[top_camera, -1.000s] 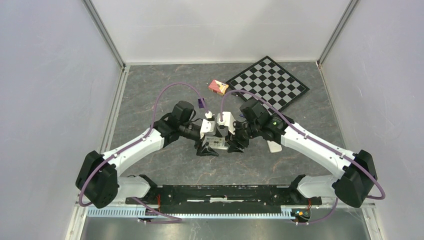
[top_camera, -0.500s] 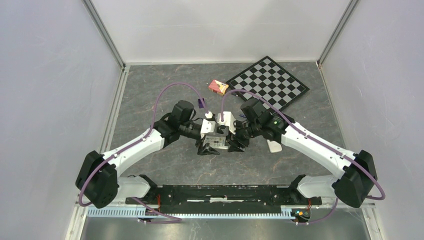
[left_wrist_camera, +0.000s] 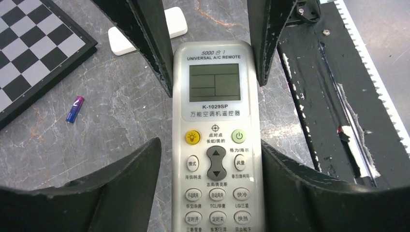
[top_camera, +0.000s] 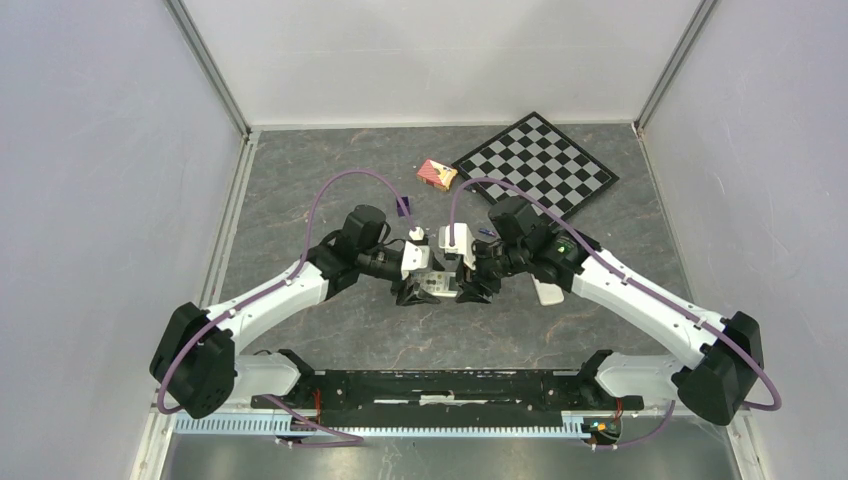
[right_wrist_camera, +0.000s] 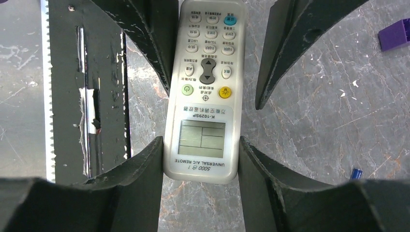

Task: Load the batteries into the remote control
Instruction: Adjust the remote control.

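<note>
The remote control point(left_wrist_camera: 215, 130) is light grey, and its display and button face shows in both wrist views point(right_wrist_camera: 205, 92). In the top view it point(top_camera: 437, 284) hangs between the two grippers above the table. My right gripper point(right_wrist_camera: 200, 145) is shut on its display end, with both fingers against its sides. My left gripper point(left_wrist_camera: 211, 145) straddles the button end; one finger touches it and the other stands a little off. One purple-blue battery point(left_wrist_camera: 75, 109) lies on the table near the checkerboard and shows at the edge of the right wrist view point(right_wrist_camera: 356, 173).
A checkerboard point(top_camera: 540, 160) lies at the back right, with a small red box point(top_camera: 436, 174) beside it. A white flat piece point(left_wrist_camera: 121, 41) lies on the table beyond the remote. A purple block point(right_wrist_camera: 396, 34) lies nearby. The black base rail point(top_camera: 450, 385) runs along the near edge.
Both grippers and the remote have shifted slightly, and the right arm's elbow has swung out to the right. The hold on the remote looks the same.
</note>
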Robot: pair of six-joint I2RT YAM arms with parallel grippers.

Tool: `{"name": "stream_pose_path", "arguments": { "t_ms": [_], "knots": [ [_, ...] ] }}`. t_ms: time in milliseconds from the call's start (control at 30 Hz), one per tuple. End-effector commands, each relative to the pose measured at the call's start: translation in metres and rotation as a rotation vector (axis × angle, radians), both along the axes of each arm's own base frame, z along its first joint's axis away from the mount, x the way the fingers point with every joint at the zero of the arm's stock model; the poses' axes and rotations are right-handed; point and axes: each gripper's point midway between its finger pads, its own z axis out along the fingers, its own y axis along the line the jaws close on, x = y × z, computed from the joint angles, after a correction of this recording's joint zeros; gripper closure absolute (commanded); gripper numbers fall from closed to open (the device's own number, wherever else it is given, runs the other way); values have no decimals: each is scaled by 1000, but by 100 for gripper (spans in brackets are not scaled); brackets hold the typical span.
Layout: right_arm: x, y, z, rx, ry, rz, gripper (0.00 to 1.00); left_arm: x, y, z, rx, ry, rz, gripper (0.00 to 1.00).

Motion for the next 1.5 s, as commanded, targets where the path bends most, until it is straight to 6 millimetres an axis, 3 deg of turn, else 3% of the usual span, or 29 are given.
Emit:
{"name": "stream_pose_path", "arguments": {
  "t_ms": [0,100,200,367,500,633,700,800,967,1233,1467],
  "knots": [
    [1,7,11,51,-31,24,78,2,-5,13,-43,-48,-16,34],
    [2,8,10,60,-25,8,70,3,-6,15,-45,-43,-9,55],
    [8,10,17,93,-44,-28,52,4,-6,16,-48,-38,-2,70],
    [19,10,39,232,-79,-125,17,6,-11,26,-139,21,67,79],
    [23,9,71,405,-96,-208,2,3,-14,46,-279,115,136,79],
    [27,1,119,667,-152,-322,2,6,-13,73,-430,248,237,79],
    [23,-7,134,789,-160,-367,2,14,-11,85,-482,327,314,80],
    [22,-30,161,1019,-158,-476,2,9,-9,109,-565,422,324,79],
    [10,-52,181,1308,-46,-512,2,-11,-4,149,-697,514,232,78],
    [-26,-25,215,1396,120,-203,2,-19,-7,169,-754,633,136,77],
    [-1,-4,210,1313,214,-296,2,-18,-8,173,-765,638,129,77]
  ]
}}
